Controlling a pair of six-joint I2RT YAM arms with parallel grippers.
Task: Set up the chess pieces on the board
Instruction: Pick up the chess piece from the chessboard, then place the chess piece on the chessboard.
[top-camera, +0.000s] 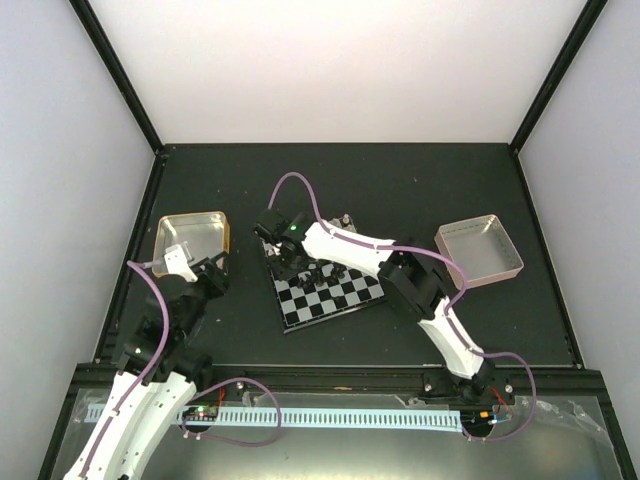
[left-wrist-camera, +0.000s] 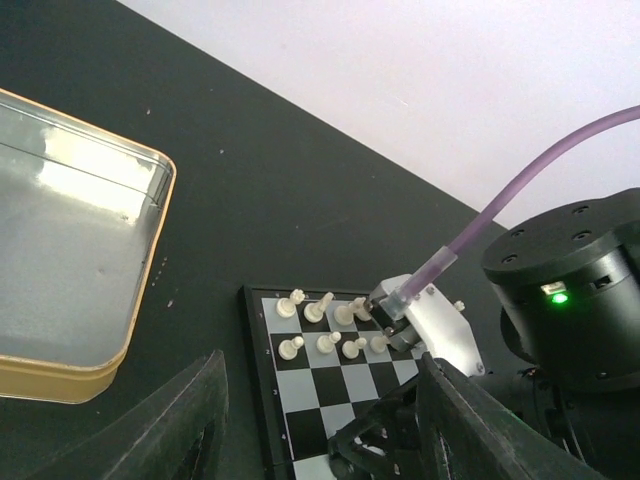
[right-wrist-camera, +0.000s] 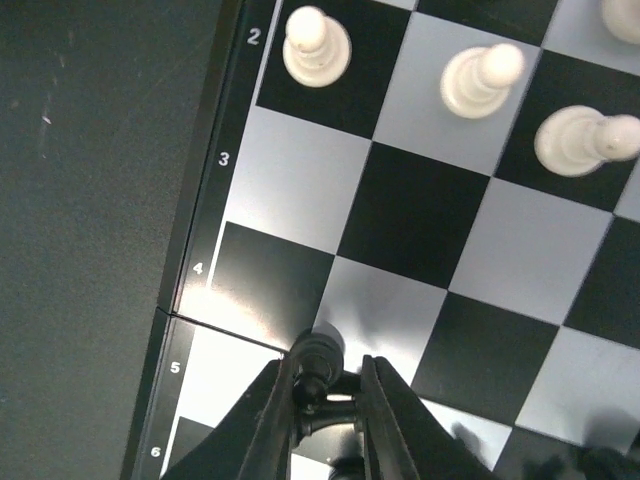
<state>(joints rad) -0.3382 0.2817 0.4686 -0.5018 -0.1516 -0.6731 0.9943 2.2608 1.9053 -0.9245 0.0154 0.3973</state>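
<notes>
The right jaws grasp a black piece (right-wrist-camera: 318, 362) low over the far-left edge of the board (top-camera: 340, 296), by the 5 mark, with white pieces (right-wrist-camera: 317, 45) standing nearby. The left jaws hang released and empty at the near edge of the gold tray (top-camera: 200, 230).

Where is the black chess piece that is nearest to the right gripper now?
In the right wrist view, the black piece sits between the fingertips of the right gripper, over the edge column of the board, beside rim numbers 4 and 5.
</notes>
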